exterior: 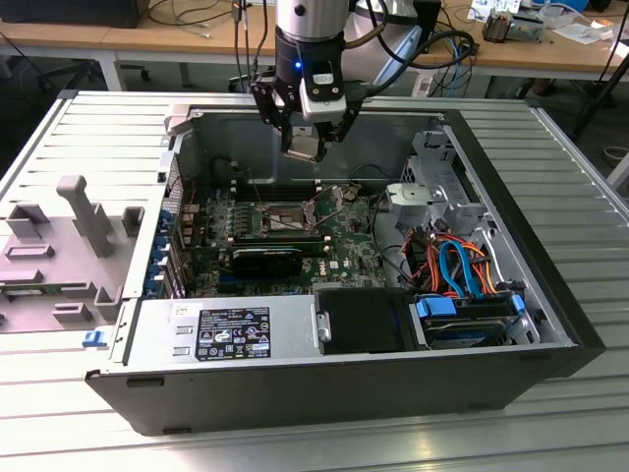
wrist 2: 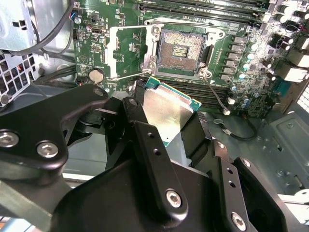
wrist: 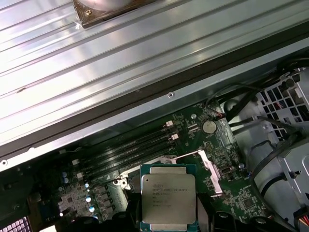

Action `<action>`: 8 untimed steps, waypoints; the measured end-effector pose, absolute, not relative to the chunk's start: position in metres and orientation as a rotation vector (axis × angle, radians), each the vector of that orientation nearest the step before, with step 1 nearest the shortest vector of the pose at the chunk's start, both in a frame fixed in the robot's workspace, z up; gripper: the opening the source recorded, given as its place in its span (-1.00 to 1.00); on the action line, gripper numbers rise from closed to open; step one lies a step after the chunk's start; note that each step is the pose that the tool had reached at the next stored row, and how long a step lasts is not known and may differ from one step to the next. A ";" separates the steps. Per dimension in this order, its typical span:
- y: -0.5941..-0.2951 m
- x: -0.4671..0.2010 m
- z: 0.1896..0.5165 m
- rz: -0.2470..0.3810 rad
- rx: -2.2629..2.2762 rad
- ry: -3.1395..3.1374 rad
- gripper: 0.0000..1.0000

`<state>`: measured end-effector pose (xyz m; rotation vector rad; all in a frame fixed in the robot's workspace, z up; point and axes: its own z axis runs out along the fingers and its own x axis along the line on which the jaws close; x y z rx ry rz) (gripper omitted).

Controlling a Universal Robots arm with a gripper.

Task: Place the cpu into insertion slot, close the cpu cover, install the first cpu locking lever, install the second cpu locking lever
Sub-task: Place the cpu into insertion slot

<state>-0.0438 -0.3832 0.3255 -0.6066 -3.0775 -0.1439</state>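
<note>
— So where's the cpu [wrist 2: 170, 108]?
— Pinched by its edges in the gripper [exterior: 308, 136], hanging well above the board inside the open case [exterior: 511, 246].
— And the insertion slot [wrist 2: 181, 50]?
— Bare, with the cpu cover [wrist 2: 112, 50] lying open beside it. I'd say the placing step. It calls for bringing the chip down flat and square to the socket.

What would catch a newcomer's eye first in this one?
The claw hangs over the open computer case in the exterior view, shut on the cpu. In the second wrist view the insertion slot on the green board lies bare, no chip in it.
</note>
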 end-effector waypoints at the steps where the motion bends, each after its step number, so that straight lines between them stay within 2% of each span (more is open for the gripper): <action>1: -0.383 -0.044 0.325 -0.144 -0.609 -3.077 0.09; 8: -0.383 -0.044 0.325 -0.144 -0.621 -3.075 0.09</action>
